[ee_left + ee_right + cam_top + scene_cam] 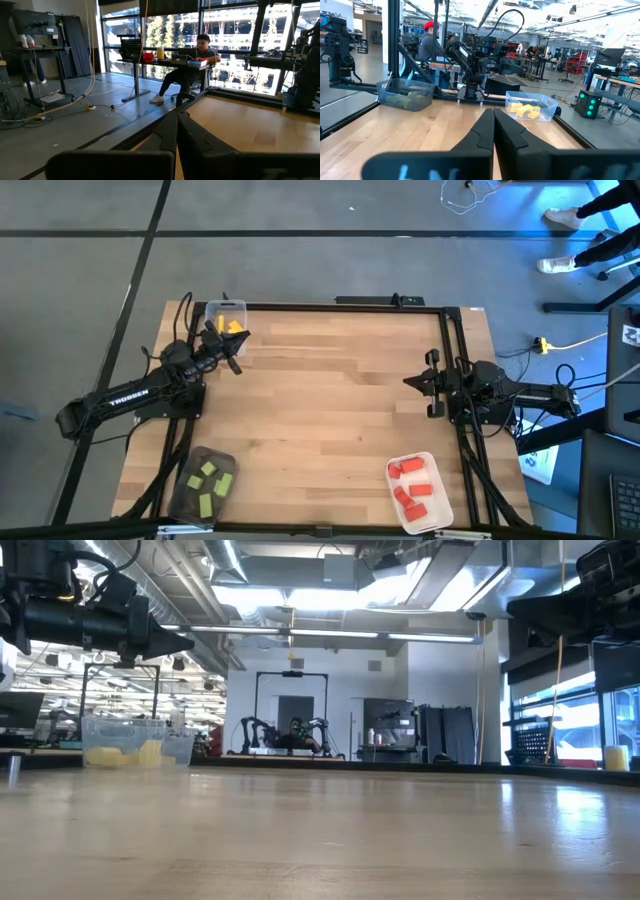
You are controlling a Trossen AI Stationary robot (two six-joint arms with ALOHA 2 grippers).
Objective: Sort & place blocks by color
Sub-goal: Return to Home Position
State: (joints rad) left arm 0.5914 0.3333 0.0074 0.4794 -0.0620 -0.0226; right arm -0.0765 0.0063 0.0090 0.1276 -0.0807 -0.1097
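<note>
Yellow blocks [232,326] lie in a clear tray [226,308] at the far left corner; the right wrist view shows these yellow blocks [524,110] too. Green blocks [208,480] lie in a dark tray [190,498] at the near left. Red blocks [411,483] lie in a white tray [440,502] at the near right. My left gripper [236,364] hangs shut above the table beside the clear tray, its fingers [176,131] together. My right gripper [408,381] hangs shut at the right side, its fingers [493,129] together. Neither holds anything.
A black frame rail [340,307] runs along the table's far and right edges. The wide wooden middle of the table [320,410] lies between both arms. People sit and stand at desks in the room beyond the table.
</note>
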